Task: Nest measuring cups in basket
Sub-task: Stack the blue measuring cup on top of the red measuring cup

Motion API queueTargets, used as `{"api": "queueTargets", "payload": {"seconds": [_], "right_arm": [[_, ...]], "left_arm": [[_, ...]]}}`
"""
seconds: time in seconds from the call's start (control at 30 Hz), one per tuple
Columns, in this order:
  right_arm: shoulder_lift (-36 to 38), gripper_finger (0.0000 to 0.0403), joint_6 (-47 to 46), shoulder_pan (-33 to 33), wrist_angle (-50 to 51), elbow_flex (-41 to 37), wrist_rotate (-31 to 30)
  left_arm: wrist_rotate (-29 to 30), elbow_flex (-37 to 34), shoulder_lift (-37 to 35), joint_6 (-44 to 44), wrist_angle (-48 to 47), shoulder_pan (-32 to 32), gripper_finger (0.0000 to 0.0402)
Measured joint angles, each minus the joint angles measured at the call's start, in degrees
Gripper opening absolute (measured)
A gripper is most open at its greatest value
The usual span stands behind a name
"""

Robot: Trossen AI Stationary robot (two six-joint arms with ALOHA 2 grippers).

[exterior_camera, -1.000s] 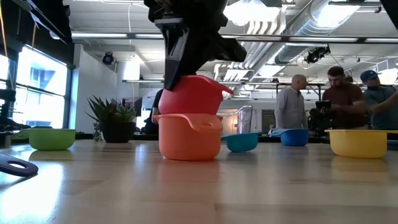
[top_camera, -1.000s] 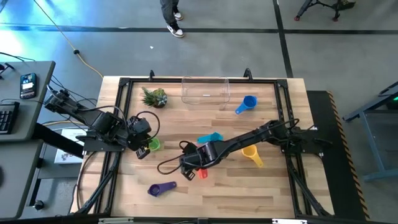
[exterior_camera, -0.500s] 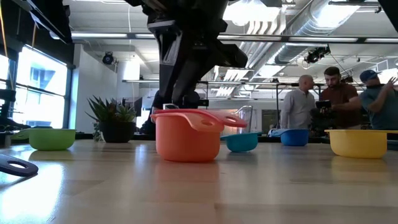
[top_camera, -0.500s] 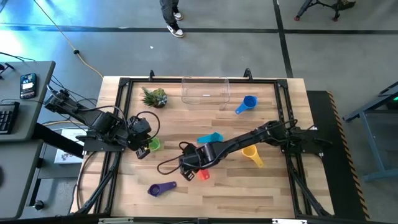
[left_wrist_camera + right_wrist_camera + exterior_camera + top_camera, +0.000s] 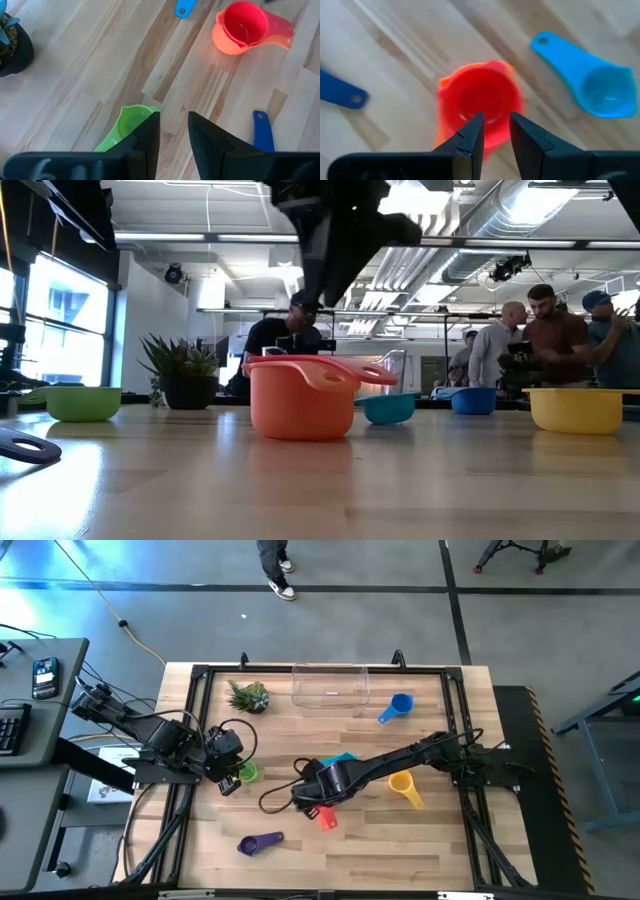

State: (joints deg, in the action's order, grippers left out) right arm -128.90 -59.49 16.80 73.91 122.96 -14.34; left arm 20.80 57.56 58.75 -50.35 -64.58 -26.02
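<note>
Red cup (image 5: 481, 102) sits nested inside the orange cup (image 5: 300, 402) mid-table, well apart from the basket (image 5: 330, 686), with the right gripper (image 5: 492, 131) hovering above, fingers nearly closed and empty; lifting only one could separate the pair.

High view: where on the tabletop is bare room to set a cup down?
Free: the near right corner, past the small yellow plastic cup, and the wood between the spiky green plant and the clear plastic basket. Crowded: mid-table, around the red cup nested in the orange cup beneath the right gripper.
</note>
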Motion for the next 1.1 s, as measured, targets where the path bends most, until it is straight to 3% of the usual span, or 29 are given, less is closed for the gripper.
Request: {"api": "queueTargets", "payload": {"seconds": [0.27, 0.53, 0.8, 1.1], "right_arm": [[0.0, 0.0084, 0.0, -1.5, 16.2, 7.7, -6.6], [5.8, 0.0084, 4.8, -5.8, 16.2, 3.3, -9.6], [21.1, 0.0084, 4.0, -11.6, 14.5, -14.9, -12.2], [43.3, 0.0084, 0.0, -21.2, 1.3, -42.1, -10.8]], "left_arm": [[0.7, 0.0, 0.0, 0.0, 0.0, 0.0, 0.0090], [0.8, 0.0, 0.0, 0.0, 0.0, 0.0, 0.0090], [1.0, 0.0, 0.0, -0.4, 0.1, 0.7, 0.0090], [4.8, 0.0, 0.0, -0.5, 0.2, 5.0, 0.0090]]}}
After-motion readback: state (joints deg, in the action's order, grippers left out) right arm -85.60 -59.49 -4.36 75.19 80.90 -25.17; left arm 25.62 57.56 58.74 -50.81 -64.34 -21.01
